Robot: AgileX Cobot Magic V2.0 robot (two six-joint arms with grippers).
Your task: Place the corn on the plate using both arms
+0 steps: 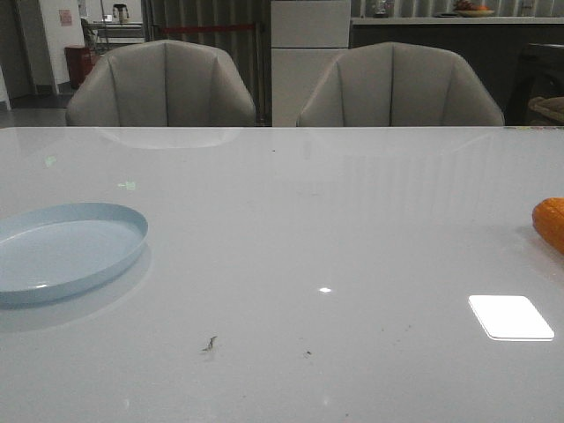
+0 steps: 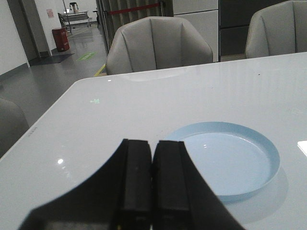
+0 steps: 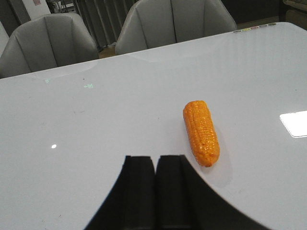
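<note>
Fingers of the left arm are pressed together with only a thin seam between them, holding nothing, low in the left wrist picture. Just past their tips sits the plate, pale blue and empty, flat on the white counter. Fingers of the right arm are likewise shut flat against each other and hold nothing. The corn lies on its side on the counter close by, a little to the right of centre in the right wrist picture, not touching the fingers. In the front picture neither arm shows; the plate lies at the left edge and the corn peeks in at the right edge, well apart. Two grey chairs stand behind the counter at the top of the frame.
</note>
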